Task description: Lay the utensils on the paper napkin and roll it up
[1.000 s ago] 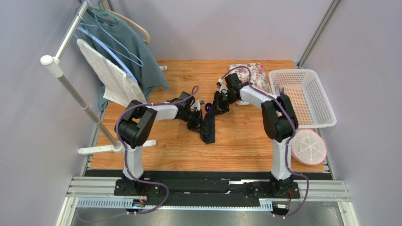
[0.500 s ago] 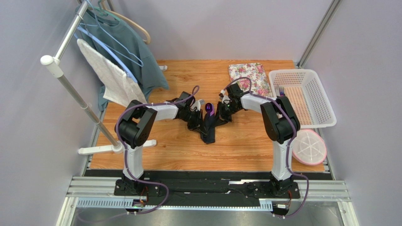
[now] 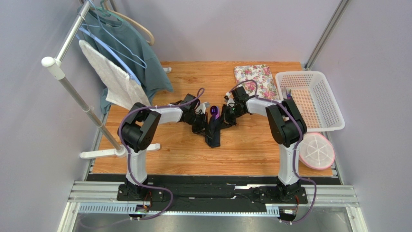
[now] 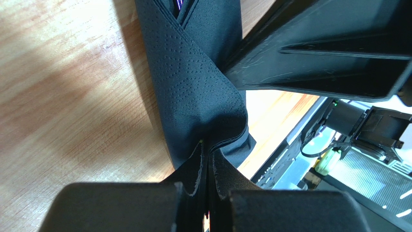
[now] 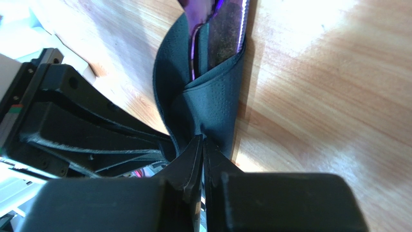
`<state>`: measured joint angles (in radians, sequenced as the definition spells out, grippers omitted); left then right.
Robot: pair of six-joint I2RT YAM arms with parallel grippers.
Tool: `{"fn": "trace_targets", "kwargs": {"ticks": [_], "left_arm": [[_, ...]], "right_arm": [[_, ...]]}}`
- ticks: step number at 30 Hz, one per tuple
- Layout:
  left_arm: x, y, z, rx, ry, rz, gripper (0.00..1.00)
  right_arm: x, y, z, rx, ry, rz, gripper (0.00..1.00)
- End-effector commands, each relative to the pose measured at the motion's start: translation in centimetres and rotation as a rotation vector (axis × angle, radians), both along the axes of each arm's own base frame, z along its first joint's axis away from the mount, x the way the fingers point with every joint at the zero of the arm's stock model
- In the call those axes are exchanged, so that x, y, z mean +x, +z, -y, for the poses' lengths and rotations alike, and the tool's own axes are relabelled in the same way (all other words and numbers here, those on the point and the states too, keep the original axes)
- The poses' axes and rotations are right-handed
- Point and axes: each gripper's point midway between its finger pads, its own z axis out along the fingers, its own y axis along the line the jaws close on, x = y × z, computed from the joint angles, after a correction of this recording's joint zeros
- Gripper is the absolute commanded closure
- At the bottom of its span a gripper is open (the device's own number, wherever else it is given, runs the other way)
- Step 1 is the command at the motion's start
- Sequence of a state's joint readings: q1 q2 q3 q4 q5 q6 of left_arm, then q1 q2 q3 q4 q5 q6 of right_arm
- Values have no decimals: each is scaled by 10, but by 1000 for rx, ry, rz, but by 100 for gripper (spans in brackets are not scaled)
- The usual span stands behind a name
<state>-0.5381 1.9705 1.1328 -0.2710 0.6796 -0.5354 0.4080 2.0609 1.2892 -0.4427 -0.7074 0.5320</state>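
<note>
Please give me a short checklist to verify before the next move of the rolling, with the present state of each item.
1. Grip of left end effector on the paper napkin: ok, shut on it.
2. Grip of right end effector on the napkin: ok, shut on it.
3. The utensils lie inside the fold: ok, purple ends show.
4. Napkin rolled tight: not ok, the fold is loose and open.
5. Every utensil wrapped: cannot tell; a small purple thing shows in the basket.
</note>
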Motion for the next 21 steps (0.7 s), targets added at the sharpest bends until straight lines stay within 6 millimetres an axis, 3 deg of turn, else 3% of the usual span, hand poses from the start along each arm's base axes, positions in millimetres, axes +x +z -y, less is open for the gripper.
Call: {"fn": "trace_targets", "kwargs": {"ticks": [1, 12, 18, 21], "left_arm": [[-1, -4, -7, 45, -5, 16, 100], [1, 58, 19, -148, -23, 98, 99], [-3, 69, 33, -220, -35, 85, 99], [-3, 64, 39, -230, -35, 70, 100]], "right_arm": [[0, -16, -2, -16, -6, -6, 95], [-8, -43, 9, -99, -47, -56, 98], [-12, -48, 9, -107, -46, -68, 98], [-13, -49, 9, -107, -46, -72, 99]]}}
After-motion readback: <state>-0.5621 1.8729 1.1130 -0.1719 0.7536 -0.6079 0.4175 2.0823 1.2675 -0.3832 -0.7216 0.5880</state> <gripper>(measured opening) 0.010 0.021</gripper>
